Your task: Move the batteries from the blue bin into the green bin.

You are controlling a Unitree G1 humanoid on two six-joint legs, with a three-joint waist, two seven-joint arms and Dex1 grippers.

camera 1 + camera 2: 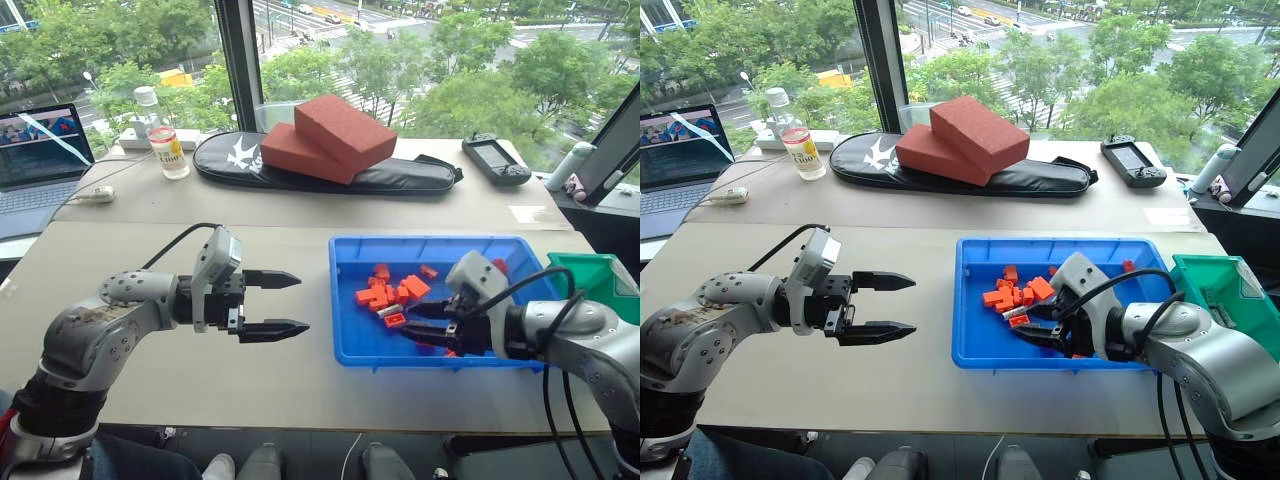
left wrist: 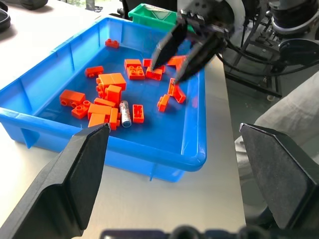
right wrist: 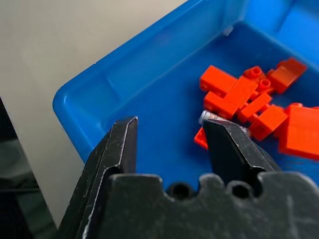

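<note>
The blue bin point(image 1: 430, 246) lies on the table at the right, with orange blocks point(image 1: 392, 293) scattered inside. One silvery battery point(image 2: 124, 113) lies flat among the blocks near the bin's front left part. My right gripper point(image 1: 407, 322) hangs above the bin's floor, open, with nothing between its fingers. It is just to the right of the battery point(image 3: 208, 116), which one finger partly hides in the right wrist view. The green bin point(image 1: 598, 276) stands against the blue bin's right side. My left gripper point(image 1: 300, 302) hovers open over bare table left of the blue bin, pointing at it.
Along the table's far side lie a black bag point(image 1: 330, 172) bearing two red bricks point(image 1: 330, 137), a bottle point(image 1: 168, 150), a laptop point(image 1: 38, 150) at the far left and a handheld console point(image 1: 496, 160). A white bottle point(image 1: 570, 166) lies at the far right.
</note>
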